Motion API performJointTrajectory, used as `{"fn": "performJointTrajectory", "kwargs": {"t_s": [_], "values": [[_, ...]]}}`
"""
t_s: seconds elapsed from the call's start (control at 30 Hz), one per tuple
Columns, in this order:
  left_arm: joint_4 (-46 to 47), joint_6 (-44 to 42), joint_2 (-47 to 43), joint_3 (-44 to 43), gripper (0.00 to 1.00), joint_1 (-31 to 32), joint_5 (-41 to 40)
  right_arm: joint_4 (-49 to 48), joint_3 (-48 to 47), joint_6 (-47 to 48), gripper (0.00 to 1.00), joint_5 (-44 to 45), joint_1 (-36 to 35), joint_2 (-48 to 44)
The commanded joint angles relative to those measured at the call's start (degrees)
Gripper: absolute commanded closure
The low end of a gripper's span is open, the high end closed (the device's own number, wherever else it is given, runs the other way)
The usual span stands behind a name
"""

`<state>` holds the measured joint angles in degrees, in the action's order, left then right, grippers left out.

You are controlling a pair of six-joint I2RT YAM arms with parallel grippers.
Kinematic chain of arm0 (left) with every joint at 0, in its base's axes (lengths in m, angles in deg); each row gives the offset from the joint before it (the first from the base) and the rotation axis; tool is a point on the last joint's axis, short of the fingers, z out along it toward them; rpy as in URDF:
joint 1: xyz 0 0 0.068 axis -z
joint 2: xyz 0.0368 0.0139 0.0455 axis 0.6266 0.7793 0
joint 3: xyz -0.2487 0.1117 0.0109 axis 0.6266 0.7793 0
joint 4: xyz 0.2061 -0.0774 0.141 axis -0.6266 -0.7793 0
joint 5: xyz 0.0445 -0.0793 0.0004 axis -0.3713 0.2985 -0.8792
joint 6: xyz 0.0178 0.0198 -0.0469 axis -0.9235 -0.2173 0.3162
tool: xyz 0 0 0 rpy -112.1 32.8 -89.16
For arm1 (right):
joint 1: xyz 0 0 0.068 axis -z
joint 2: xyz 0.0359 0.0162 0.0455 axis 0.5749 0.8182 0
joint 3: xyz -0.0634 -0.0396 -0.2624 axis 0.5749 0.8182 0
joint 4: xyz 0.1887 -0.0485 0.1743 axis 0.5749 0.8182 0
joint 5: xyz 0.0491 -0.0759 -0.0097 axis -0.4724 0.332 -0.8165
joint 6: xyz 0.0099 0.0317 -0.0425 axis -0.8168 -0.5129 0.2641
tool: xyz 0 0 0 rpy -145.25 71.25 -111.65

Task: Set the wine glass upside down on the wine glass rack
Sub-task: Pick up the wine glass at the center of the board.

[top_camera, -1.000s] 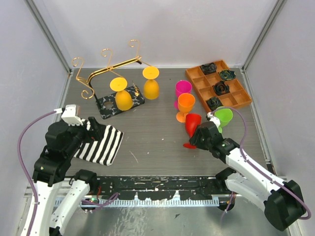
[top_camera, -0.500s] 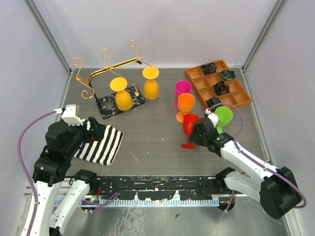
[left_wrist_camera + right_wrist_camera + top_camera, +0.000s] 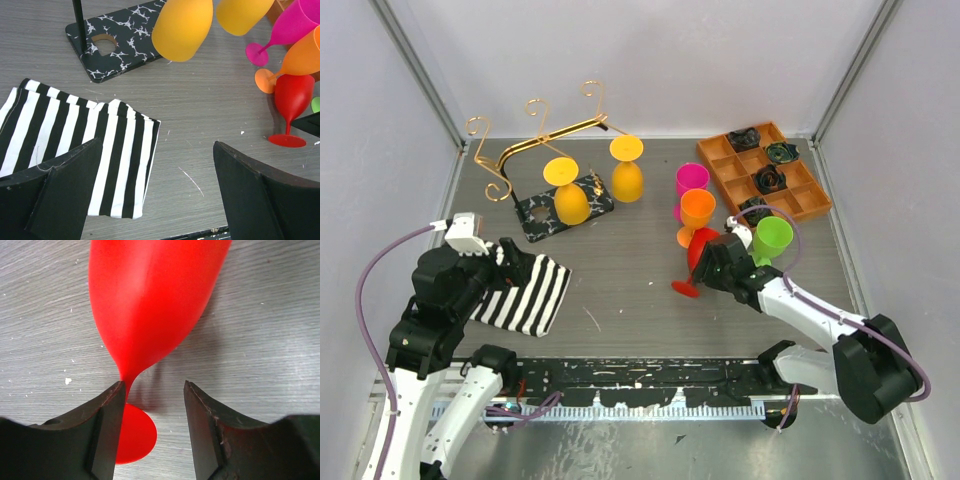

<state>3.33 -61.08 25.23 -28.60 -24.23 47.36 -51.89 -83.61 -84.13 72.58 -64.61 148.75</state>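
Note:
The gold wine glass rack (image 3: 545, 135) stands at the back left on its marbled base (image 3: 560, 212), with two yellow glasses (image 3: 570, 198) hanging upside down from it. A red wine glass (image 3: 704, 252) leans on the table right of centre, its foot (image 3: 685, 288) toward the left. My right gripper (image 3: 720, 264) is at its stem. In the right wrist view the red wine glass (image 3: 150, 300) has its stem against the left finger (image 3: 107, 410) of my open right gripper (image 3: 154, 390), with a gap to the other finger. My left gripper (image 3: 156, 150) hangs open over a striped cloth (image 3: 75, 145).
Pink (image 3: 692, 180), orange (image 3: 698, 208) and green (image 3: 774, 238) glasses stand close around the red one. An orange compartment tray (image 3: 812, 203) with dark items sits at the back right. The striped cloth (image 3: 530, 295) lies at the front left. The rack base (image 3: 125, 40) shows in the left wrist view.
My right gripper has pushed up and left along the table and opened a little. The red glass has tipped, its foot sliding left. The left arm has stayed still.

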Motion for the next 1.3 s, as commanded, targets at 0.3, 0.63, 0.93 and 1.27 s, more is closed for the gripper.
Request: {"fn": "performJointTrajectory", "kwargs": {"t_s": [0.3, 0.63, 0.93, 1.27], "values": [[0.25, -0.26, 0.39, 0.73, 0.01, 0.1, 0.71, -0.38, 1.27, -0.24, 0.48, 1.49, -0.19, 0.82], [0.35, -0.3, 0.5, 0.73, 0.01, 0.18, 0.85, 1.03, 0.68, -1.97, 0.48, 1.69, -0.19, -8.53], [0.28, -0.26, 0.57, 0.72, 0.01, 0.13, 0.85, -2.33, 1.49, -3.62, 0.44, -0.13, -0.19, -1.4], [0.28, -0.32, 0.69, 0.74, 0.01, 0.13, 0.8, -3.44, 3.3, -3.35, 0.64, 0.33, -0.19, -1.22]]}}
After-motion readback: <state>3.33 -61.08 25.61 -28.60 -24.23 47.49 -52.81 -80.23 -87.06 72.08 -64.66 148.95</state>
